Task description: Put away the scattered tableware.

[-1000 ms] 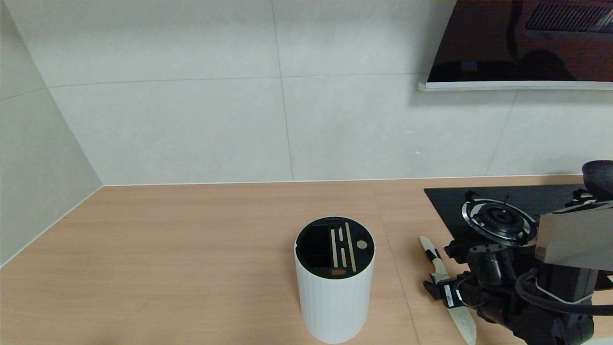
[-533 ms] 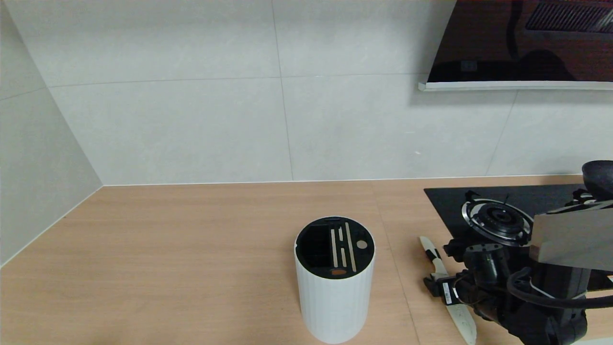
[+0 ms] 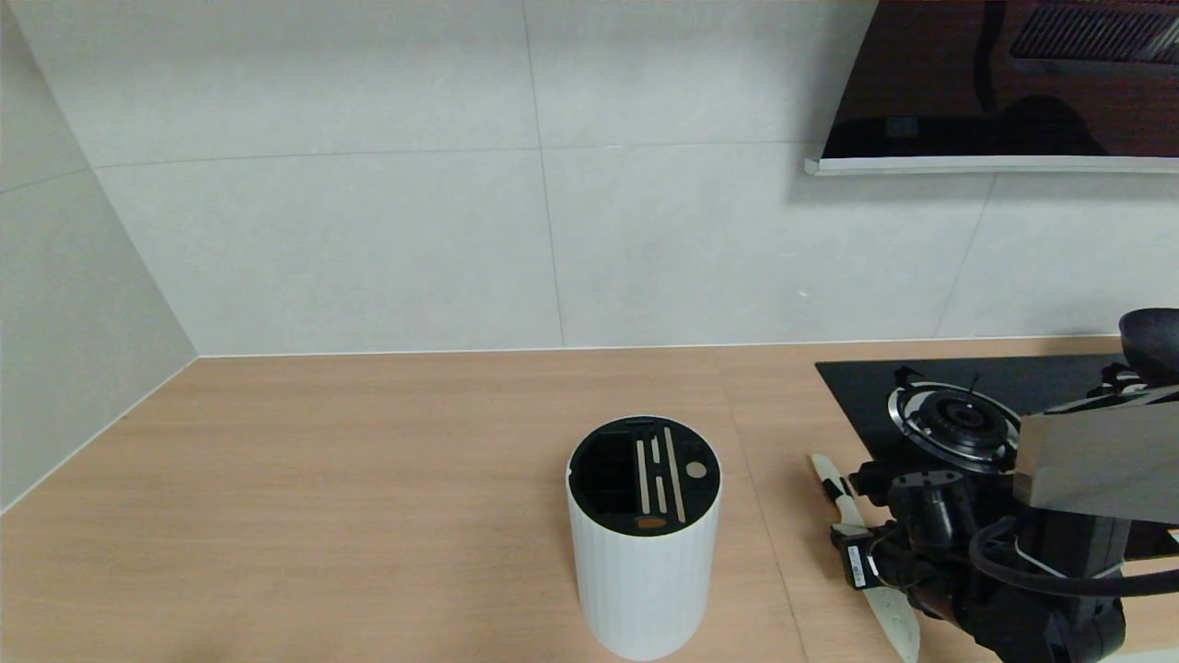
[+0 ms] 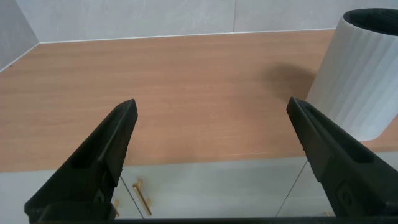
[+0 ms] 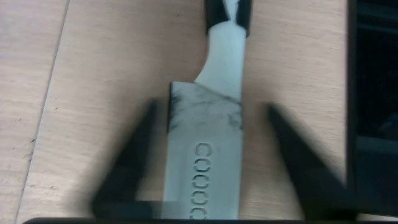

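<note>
Left gripper [image 4: 211,106] hangs at the near edge of the worktop [image 3: 368,479], fingers spread wide, nothing between them. Cabinet pulls [image 4: 143,196] show below the edge in the left wrist view. The holder [image 4: 357,74] stands off to one side of this gripper, apart from it.

Right gripper [image 5: 211,112] sits low over the knife [image 5: 211,130] at the near right of the worktop. Fingers are spread, one on each side of the pale blade, a gap showing between each finger and the blade edge. No pinch on the blade. Whether the fingers touch the worktop: cannot tell.

Knife [image 3: 834,493] lies flat on the worktop between holder and hob, blade tip toward the near edge, black-and-white handle pointing away toward the wall.

Holder [image 3: 643,552]: white ribbed cylinder, upright, black top with several narrow slots and one larger open compartment. It is near the knife but not touching it.

Hob [image 3: 857,387], black glass with a round burner [image 3: 958,419], is just beyond the knife handle on the right. Grey tiled wall [image 3: 368,230] stands behind, with a dark range hood [image 3: 995,83] at upper right.
</note>
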